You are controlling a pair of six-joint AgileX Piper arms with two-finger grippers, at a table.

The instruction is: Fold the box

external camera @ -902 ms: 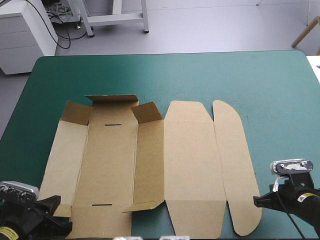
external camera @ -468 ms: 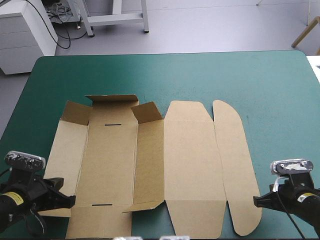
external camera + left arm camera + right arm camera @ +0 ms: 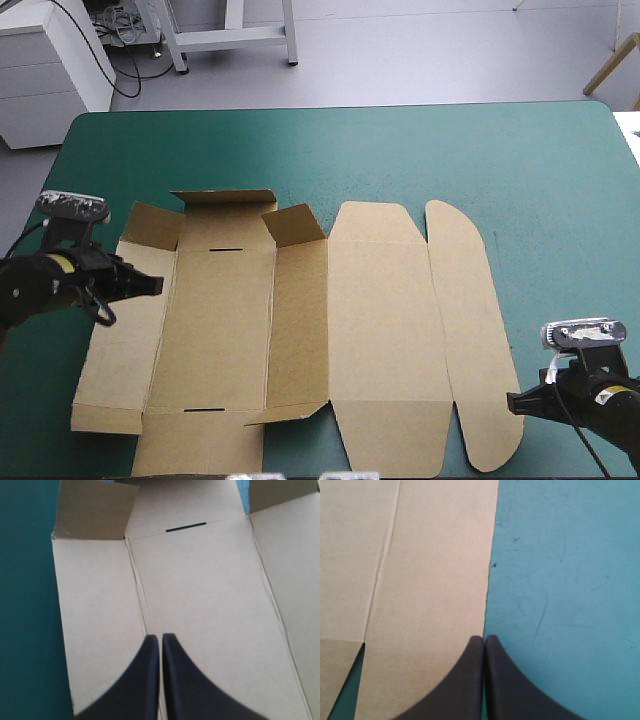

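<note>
Our left end effector [image 3: 160, 636], fingers pressed together, hangs over the left side panel of the box [image 3: 300, 330], its tip by the crease to the middle panel. Our right end effector [image 3: 484, 637], likewise together, sits at the box's right edge near the front of the teal-green table [image 3: 520, 160]. The brown box lies spread mostly flat, with its far-left flaps raised.

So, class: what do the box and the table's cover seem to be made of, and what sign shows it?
The box: brown board, probably cardboard, with a matte face; it shows scored crease lines, a cut slot and flaps bent up. The cover: teal-green and smooth, with fine scratches; perhaps vinyl or rubber, but the look does not settle it.
</note>
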